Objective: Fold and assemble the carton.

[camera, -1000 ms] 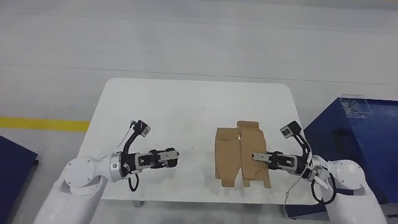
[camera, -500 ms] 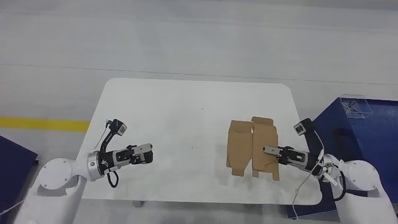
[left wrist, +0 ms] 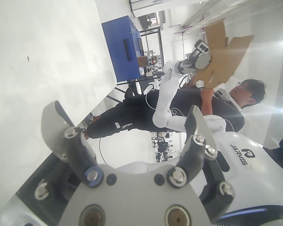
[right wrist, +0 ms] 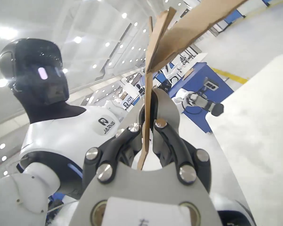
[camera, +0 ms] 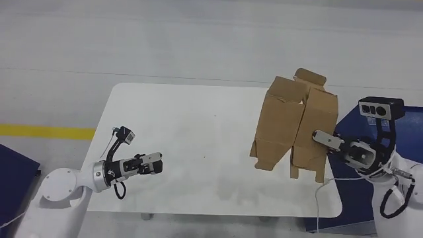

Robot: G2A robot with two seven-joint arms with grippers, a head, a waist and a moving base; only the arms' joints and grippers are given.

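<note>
Right gripper (camera: 319, 135) at carton (camera: 285, 116) edge, aloft

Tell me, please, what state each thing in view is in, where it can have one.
carton, unassembled, held up above the table, flaps loose.
right gripper, shut on the carton's edge.
left gripper, open, empty, over the table.

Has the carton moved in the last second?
Yes. The carton has come up off the table where it lay flat, and is now held above the table's right edge, clamped in the right tool.
</note>
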